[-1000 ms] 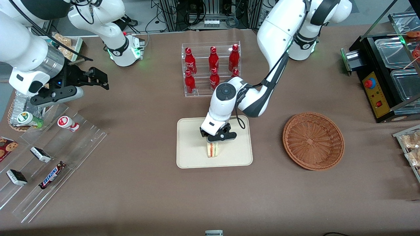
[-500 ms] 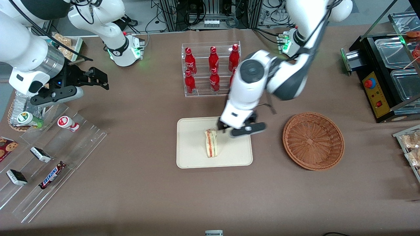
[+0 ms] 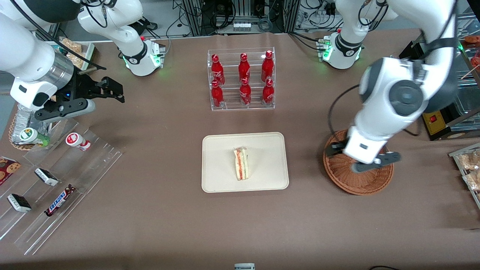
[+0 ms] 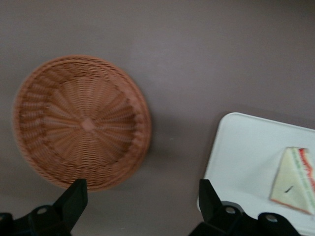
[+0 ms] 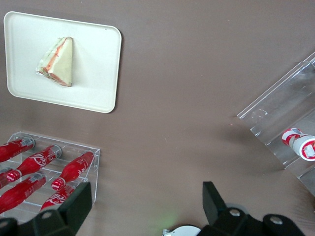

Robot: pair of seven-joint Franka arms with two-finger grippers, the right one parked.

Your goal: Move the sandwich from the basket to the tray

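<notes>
Sandwich dropped off, arm pulled away.
My claw hangs wide open and empty above the basket, having left the tray; the sandwich lies on that tray, so I judge the task done.

Robotics lab: bench-mounted arms, cable racks, staged snacks.
</notes>
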